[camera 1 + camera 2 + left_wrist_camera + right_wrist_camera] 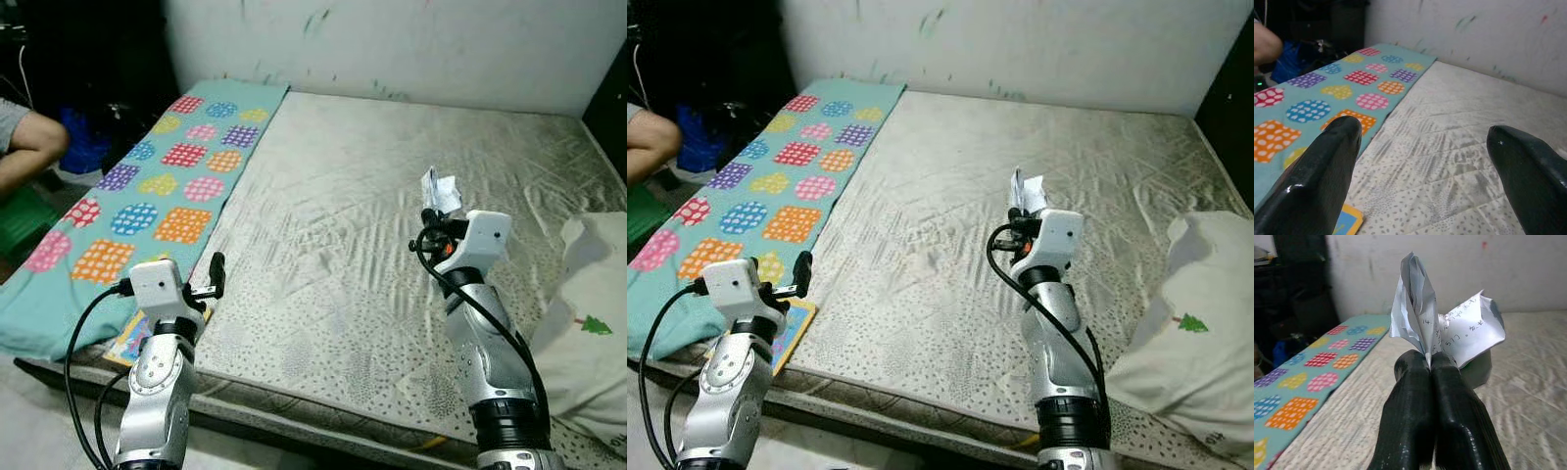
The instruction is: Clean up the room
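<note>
Home bedroom, bare mattress, patterned blanket, pillow, scuffed wall

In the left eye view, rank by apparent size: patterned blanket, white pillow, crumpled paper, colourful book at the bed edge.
1. patterned blanket
2. white pillow
3. colourful book, partly hidden, and crumpled paper in the right gripper: too alike to rank.

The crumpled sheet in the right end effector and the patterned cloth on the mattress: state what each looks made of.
Crumpled sheet: thin white paper, matte, sharply creased, with handwriting, pinched by the right end effector. Patterned cloth: soft woven fabric, seemingly cotton, matte teal with printed dotted shapes, lying limp.
</note>
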Available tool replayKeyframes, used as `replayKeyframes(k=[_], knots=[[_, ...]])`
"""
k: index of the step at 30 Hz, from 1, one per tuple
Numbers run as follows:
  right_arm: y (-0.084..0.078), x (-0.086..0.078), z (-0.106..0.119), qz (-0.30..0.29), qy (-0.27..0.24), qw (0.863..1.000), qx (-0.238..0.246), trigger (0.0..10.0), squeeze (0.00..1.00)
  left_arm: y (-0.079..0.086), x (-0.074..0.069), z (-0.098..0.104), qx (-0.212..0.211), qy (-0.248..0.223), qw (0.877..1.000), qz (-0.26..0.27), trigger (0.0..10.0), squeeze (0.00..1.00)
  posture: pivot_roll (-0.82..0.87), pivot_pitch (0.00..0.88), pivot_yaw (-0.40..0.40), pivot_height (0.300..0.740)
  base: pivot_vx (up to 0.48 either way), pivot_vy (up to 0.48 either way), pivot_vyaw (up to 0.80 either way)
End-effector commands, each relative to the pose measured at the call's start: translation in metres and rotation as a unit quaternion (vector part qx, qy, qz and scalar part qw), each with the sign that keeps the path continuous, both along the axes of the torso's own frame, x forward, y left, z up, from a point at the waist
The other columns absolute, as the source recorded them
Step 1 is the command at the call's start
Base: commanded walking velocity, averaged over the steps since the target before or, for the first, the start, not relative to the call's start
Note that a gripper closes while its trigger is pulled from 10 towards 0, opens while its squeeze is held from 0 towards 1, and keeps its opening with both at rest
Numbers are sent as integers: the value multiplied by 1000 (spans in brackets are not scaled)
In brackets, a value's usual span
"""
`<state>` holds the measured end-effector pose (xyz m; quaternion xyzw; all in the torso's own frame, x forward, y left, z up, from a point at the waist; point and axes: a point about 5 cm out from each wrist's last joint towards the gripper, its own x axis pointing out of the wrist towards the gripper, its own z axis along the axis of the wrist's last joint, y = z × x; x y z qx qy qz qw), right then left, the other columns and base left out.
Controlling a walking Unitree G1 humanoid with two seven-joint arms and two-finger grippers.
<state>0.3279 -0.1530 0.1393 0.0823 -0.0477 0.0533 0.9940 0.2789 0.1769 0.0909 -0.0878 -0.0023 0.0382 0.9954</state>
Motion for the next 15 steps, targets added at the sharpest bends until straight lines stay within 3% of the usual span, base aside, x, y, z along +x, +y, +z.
replayKeyframes(k=[1,9,15], knots=[[-2,-2,1,-5,2,1000,-2,10000,0,-6,1,3,-3,-3,1000,-9,10000,0,-141,0,3,740,0,0,-800],[-2,-3,1,-1,4,1000,-4,10000,0,-11,-1,2,-6,0,1000,-16,10000,0,-147,0,1,740,0,0,-697],[-1,-5,-1,1,10,1000,-6,10000,0,-9,0,2,-7,0,1000,-14,10000,0,-146,0,-1,740,0,0,0]])
